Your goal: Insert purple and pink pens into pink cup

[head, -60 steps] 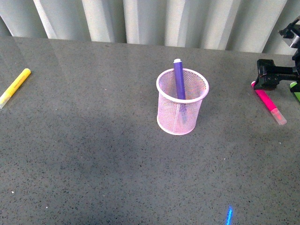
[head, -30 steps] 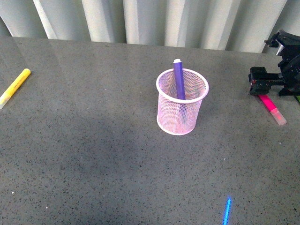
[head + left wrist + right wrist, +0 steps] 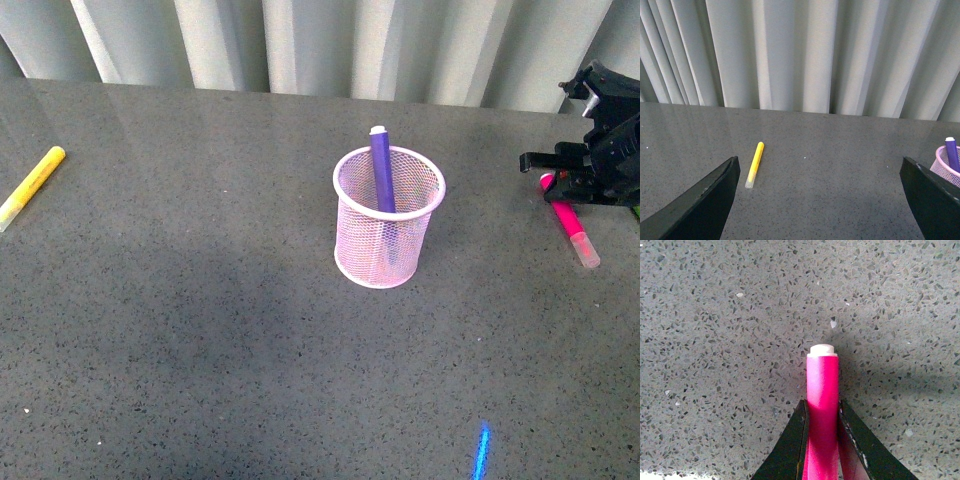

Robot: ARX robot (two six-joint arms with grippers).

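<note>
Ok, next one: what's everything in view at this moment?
cup: one, pink mesh, upright mid-table
purple pen: one, standing in the cup
pink pen: one, on the table's right side
yellow marker: one, lying far left
table: one, grey speckled
curtain: one, whitish, behind the table
left gripper: open, empty, above the table
right gripper: closed on the pink pen

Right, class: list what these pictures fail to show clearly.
Pink pen: middle behind the right hand, front view; cut by the frame edge, right wrist view.
Purple pen: lower end blurred behind the pink cup mesh, front view.
Left hand: outside the front view.
</note>
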